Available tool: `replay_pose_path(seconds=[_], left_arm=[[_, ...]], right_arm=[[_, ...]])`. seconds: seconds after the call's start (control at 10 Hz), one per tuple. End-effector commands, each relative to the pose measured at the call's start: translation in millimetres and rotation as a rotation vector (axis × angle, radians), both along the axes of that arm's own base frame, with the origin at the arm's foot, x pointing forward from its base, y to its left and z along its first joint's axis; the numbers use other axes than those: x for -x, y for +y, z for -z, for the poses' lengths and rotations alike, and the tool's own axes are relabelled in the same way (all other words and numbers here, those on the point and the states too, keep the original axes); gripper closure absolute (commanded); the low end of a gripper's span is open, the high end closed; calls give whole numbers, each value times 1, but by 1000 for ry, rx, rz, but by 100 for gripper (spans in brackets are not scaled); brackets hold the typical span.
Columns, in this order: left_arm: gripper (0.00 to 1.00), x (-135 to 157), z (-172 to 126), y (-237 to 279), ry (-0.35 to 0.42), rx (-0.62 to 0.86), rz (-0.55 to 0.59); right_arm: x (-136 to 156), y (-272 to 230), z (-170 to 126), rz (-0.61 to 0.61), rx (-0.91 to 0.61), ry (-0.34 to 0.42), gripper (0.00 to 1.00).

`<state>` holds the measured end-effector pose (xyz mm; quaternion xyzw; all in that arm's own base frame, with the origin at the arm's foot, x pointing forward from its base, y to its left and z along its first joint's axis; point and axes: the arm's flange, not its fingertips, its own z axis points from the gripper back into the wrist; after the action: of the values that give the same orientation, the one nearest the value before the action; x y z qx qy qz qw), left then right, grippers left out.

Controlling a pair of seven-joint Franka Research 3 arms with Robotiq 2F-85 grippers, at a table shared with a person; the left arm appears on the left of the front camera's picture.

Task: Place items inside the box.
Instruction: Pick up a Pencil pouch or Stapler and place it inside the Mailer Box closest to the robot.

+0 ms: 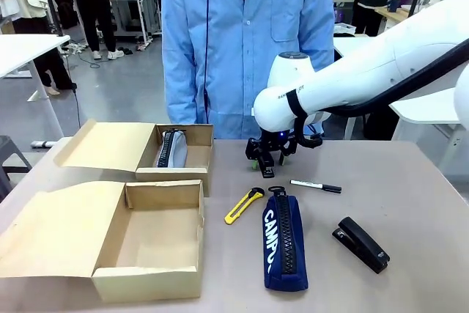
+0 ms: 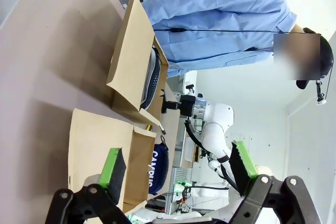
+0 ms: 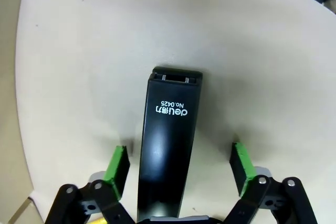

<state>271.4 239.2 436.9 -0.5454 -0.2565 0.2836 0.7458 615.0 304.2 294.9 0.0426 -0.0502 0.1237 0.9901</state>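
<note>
Right gripper [image 3: 179,162], jaws apart, straddles the stapler [image 3: 170,129] near the bench's [image 1: 410,203] far edge, touching neither side. We would centre first, close squarely across the body, lift clear, then carry to the box [image 1: 146,284] at the near-left corner.

Light falls bright and even from overhead; the pencil case [image 1: 284,243] casts only a soft, short shadow on the table [image 1: 410,203]. My right wrist view bleaches it pale and bends at its edges; the stapler [image 3: 170,140] carries a dull sheen.
</note>
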Motion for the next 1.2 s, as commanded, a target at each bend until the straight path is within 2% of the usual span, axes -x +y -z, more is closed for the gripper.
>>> replay_pose_path(seconds=[0.0,0.1,0.2,0.3,0.9,1.0,1.1], left_arm=[[0,1,0,-1,-29,3,3],[0,1,0,-1,-29,3,3],[0,1,0,-1,-29,3,3],[0,1,0,-1,-29,3,3],[0,1,0,-1,-29,3,3],[0,1,0,-1,-29,3,3],[0,1,0,-1,-29,3,3]], right_arm=[[7,-1,1,17,40,-19,60],[8,-1,-1,12,41,-24,100],[11,0,-1,-2,45,-22,65],[13,2,0,-15,55,-21,100],[19,1,-7,-41,64,-16,100],[30,-2,-22,-39,62,-40,100],[52,-4,-52,-35,62,-78,100]])
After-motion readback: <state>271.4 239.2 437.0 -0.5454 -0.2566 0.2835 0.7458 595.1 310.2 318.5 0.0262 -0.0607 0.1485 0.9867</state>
